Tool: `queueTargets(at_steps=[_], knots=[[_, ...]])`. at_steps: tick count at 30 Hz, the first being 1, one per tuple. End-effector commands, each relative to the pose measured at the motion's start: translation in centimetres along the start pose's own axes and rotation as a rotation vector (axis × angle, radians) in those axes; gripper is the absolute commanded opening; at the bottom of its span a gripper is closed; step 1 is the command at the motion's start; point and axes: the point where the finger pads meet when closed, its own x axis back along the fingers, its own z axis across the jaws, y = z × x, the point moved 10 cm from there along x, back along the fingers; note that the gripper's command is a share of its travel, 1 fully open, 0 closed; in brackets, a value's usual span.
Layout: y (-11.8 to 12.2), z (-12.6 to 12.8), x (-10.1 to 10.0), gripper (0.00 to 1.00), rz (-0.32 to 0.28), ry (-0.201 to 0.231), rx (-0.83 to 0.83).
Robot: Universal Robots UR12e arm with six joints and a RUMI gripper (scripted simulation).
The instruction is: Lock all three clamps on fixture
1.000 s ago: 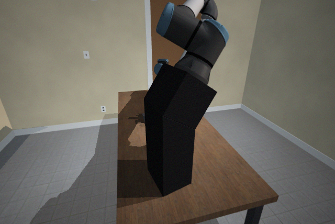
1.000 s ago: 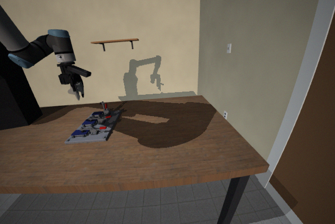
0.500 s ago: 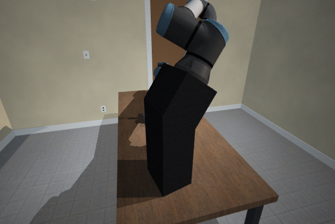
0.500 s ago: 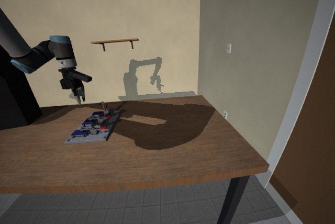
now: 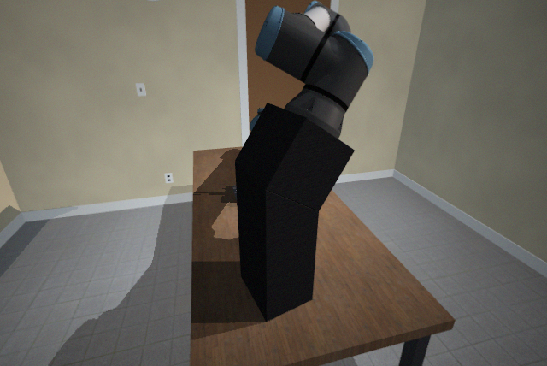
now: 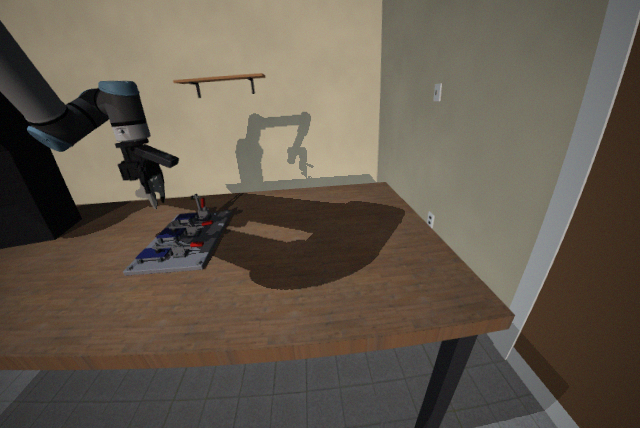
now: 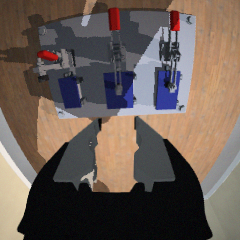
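The grey fixture plate point(image 6: 170, 269) point(image 7: 145, 95) bears three clamps and three blue parts. The left clamp in the wrist view point(image 7: 62, 59) has its red handle point(image 7: 47, 55) point(image 6: 203, 203) standing up and its bar point(image 6: 196, 202) raised off the part point(image 7: 70, 93). The middle clamp's red handle point(image 7: 114, 20) point(image 6: 206, 223) and the right clamp's red handle point(image 7: 174, 21) point(image 6: 196, 245) lie low, pointing away from the parts. Their bars reach over the blue parts; whether they are locked cannot be told. My gripper point(image 6: 159, 203) point(image 7: 118, 118) is open and empty, above and beside the plate's blue-part side.
The fixture lies on the wooden table point(image 6: 310, 309) point(image 5: 353, 274). The black pedestal point(image 5: 287, 242) hides the fixture and gripper in the top view. Small bolts point(image 7: 189, 20) stand at the plate's corners. A wall shelf point(image 6: 222, 78) is behind the table.
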Motion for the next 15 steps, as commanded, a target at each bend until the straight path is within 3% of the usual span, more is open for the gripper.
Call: queueTargets(at_steps=[1,7,15], knots=[[-1.2,0.0,0.2,0.28,0.007,0.002,0.000],[-2.9,0.0,0.2,0.28,0.007,0.003,0.000],[-8.2,0.0,0.3,0.28,0.007,0.003,0.000]])
